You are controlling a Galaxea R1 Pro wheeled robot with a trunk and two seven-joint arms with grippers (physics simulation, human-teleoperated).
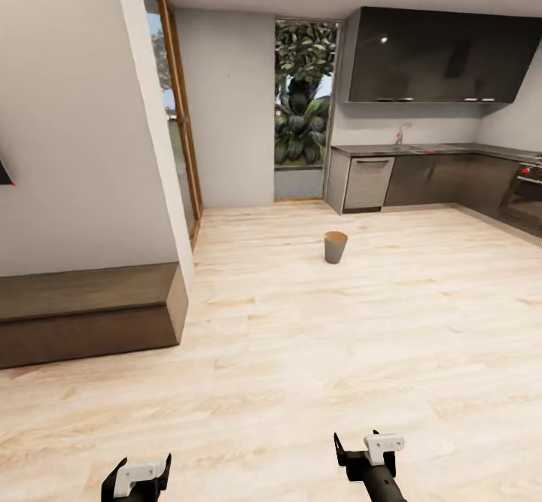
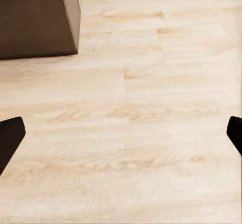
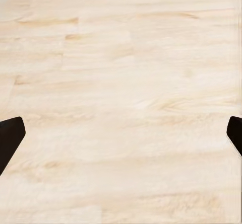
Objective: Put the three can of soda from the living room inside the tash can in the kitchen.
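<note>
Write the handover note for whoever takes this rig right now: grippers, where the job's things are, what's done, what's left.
Left gripper: jaws open, nothing between them, held low over bare wood floor.
Right gripper: jaws open, nothing between them, also over the floor.
Trash can: upright on the floor ahead, slightly right of centre, in front of the kitchen cabinets. From here I cannot tell whether it holds anything.
Bench: dark, along the wall at left.
Soda cans: none in sight, none in hand.
Done: nothing I can confirm.
Left: probably fetch the cans from the living room and drop them in the trash can.
</note>
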